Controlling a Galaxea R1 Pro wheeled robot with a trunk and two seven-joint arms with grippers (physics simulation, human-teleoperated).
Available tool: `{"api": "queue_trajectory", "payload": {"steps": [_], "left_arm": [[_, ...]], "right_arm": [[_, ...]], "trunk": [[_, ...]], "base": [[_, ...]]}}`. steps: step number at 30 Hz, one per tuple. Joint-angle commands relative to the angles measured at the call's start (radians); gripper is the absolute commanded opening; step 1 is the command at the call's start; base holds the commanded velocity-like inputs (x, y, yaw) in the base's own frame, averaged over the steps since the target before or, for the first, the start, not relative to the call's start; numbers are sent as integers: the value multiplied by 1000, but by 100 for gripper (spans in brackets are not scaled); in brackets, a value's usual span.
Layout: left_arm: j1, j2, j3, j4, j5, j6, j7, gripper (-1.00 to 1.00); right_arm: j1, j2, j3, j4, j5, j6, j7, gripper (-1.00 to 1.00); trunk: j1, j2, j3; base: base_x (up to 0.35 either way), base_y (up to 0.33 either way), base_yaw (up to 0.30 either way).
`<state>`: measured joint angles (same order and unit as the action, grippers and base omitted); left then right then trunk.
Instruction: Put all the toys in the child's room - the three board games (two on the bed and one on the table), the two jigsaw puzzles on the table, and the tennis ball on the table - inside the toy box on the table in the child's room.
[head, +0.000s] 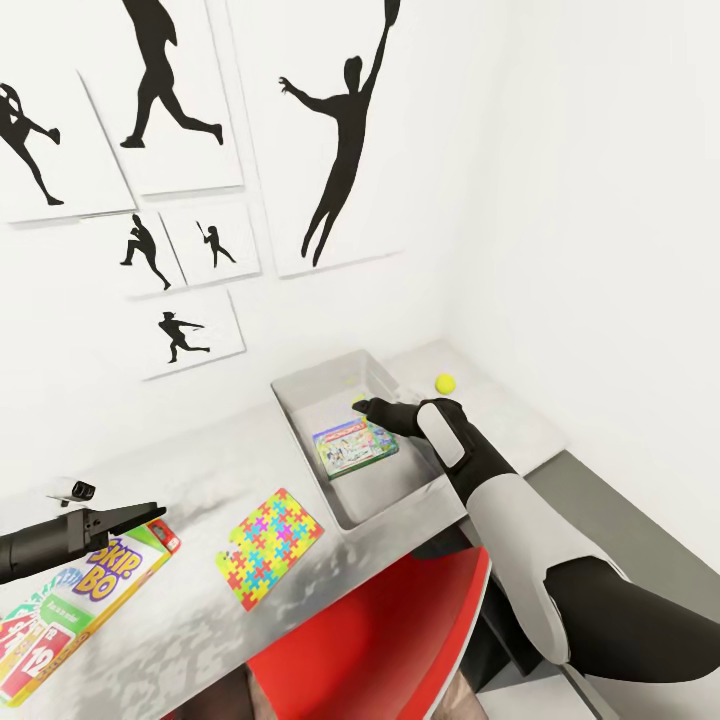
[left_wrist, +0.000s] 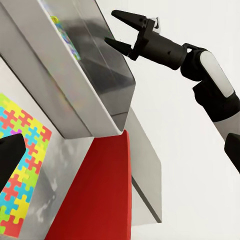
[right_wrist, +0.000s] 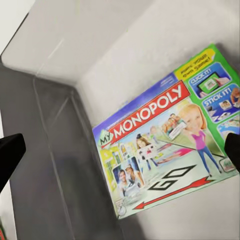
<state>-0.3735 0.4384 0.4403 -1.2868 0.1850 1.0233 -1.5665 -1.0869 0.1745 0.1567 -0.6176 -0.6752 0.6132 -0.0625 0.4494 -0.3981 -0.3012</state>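
Observation:
The grey toy box (head: 300, 400) stands on the white table (head: 200, 470) and holds a green-edged Monopoly board game (head: 355, 447), which lies flat on its floor (right_wrist: 155, 135). My right gripper (head: 365, 407) hovers open over the box's inside, its fingers spread with nothing between them (left_wrist: 110, 26). The tennis ball (head: 445, 382) rests on the table just beyond the box's far right corner. A jigsaw puzzle (head: 268, 545) lies left of the box (left_wrist: 20, 160). My left gripper (head: 155, 514) hangs open above the Skip-Bo board game (head: 70, 610) at the table's left front.
A red chair (head: 380, 640) is tucked under the table's front edge, below the toy box. A lower dark grey unit (head: 620, 520) adjoins the table on the right. Baseball-player silhouette pictures (head: 340, 140) hang on the white wall behind.

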Motion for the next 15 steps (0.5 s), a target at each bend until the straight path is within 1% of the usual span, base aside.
{"api": "queue_trajectory", "payload": {"steps": [1,15], "left_arm": [[-1,0,0,0,-1,11,-4,100],[-1,0,0,0,-1,11,-4,100]], "right_arm": [[-1,0,1,-1,-7,3,-7,100],[-1,0,1,-2,-6,1,-7,100]], "trunk": [[1,-2,-2],[1,-2,-2]], "base": [[0,0,0],[0,0,0]]}}
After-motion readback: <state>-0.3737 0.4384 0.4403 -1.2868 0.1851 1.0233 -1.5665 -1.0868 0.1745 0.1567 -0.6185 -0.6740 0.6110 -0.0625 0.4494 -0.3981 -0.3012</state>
